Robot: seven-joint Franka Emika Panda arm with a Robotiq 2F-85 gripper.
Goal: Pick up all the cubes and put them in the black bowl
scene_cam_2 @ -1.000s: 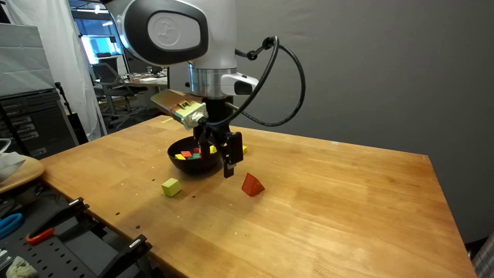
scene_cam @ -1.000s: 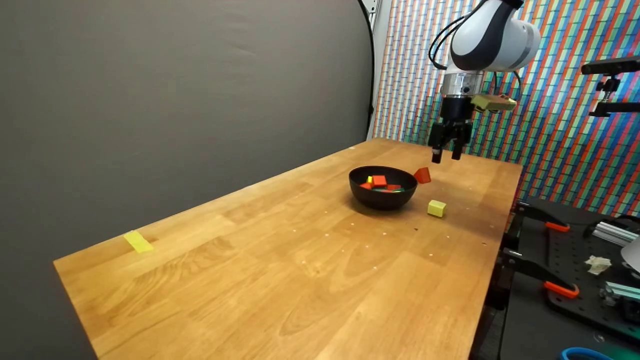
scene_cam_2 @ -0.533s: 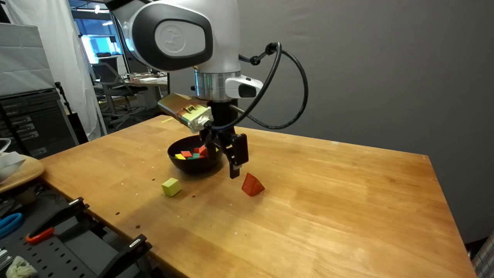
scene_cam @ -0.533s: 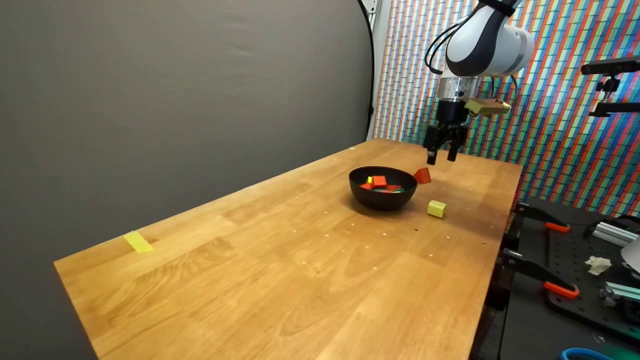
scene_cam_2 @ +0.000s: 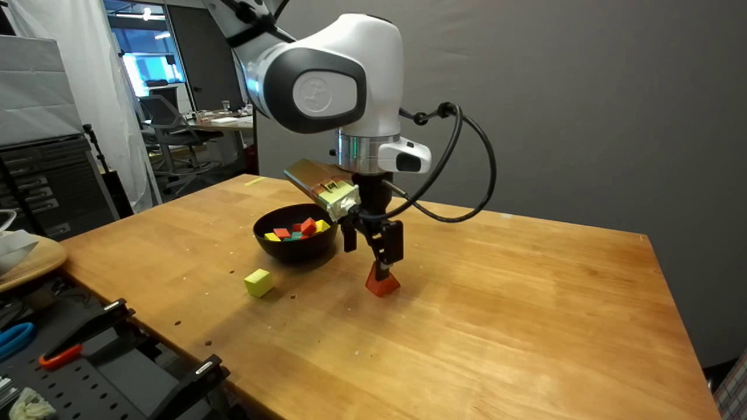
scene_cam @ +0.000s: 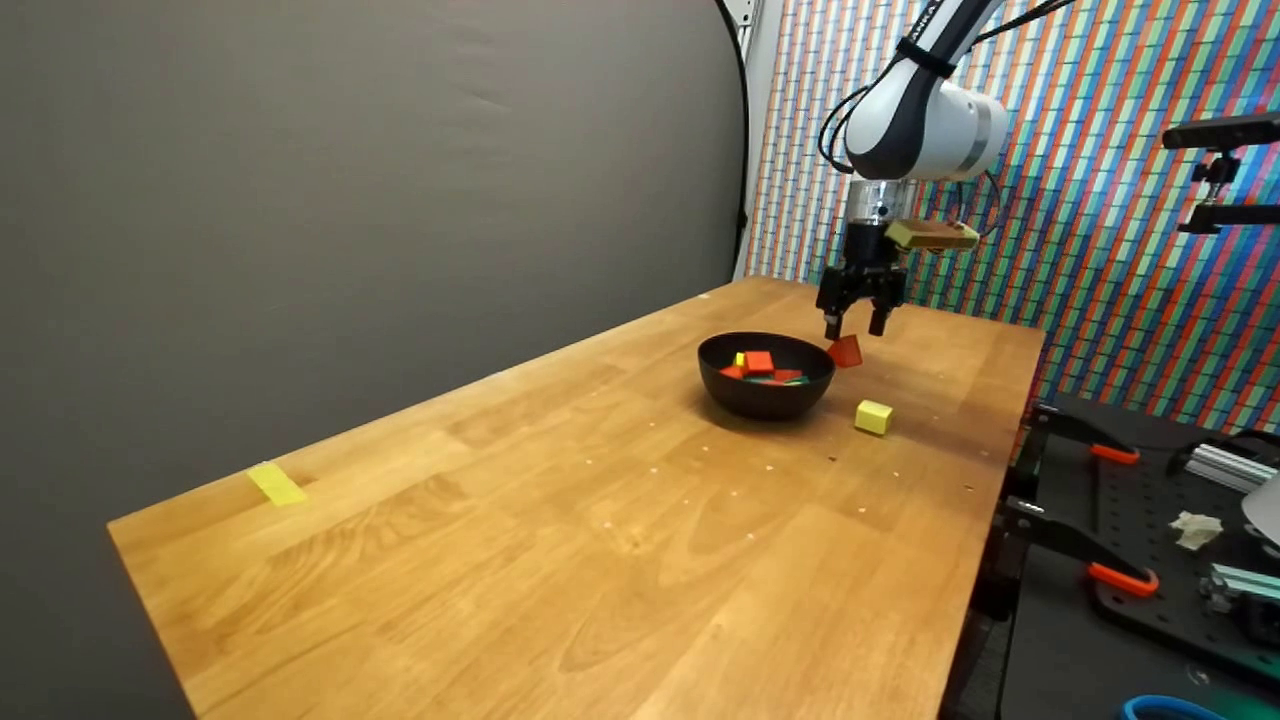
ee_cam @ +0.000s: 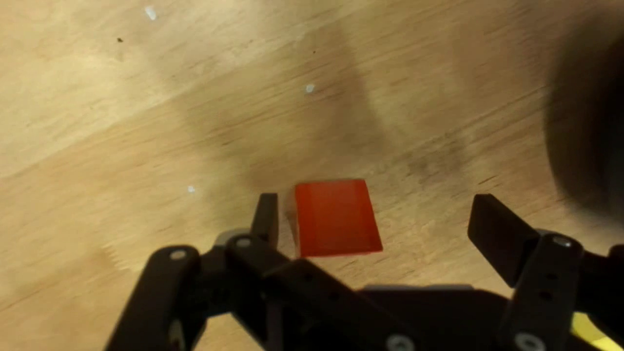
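Observation:
My gripper [ee_cam: 376,209] is open above a red wedge-shaped block [ee_cam: 336,219] on the table. In the wrist view the block lies between the spread fingers, nearer the left one, with a gap on both sides. In an exterior view one fingertip of the gripper [scene_cam_2: 366,262] overlaps the red block [scene_cam_2: 378,288]. Another exterior view has the gripper [scene_cam: 855,332] just over the red block [scene_cam: 846,352]. A yellow cube [scene_cam_2: 258,283] sits apart on the table. Several red, yellow and green cubes [scene_cam_2: 308,226] lie in the black bowl [scene_cam_2: 295,251], beside the gripper.
A flat yellow strip [scene_cam: 277,483] lies at the table's far corner. Clamps [scene_cam: 1085,545] grip a dark side bench along the table edge. At the wrist view's lower right is a yellow patch [ee_cam: 592,331], partly covered by the gripper; I cannot tell what it is.
The arm has come down and moved across from in front of the bowl to over the red block. The gripper has stayed open. Bowl, red block and yellow cube have not moved.

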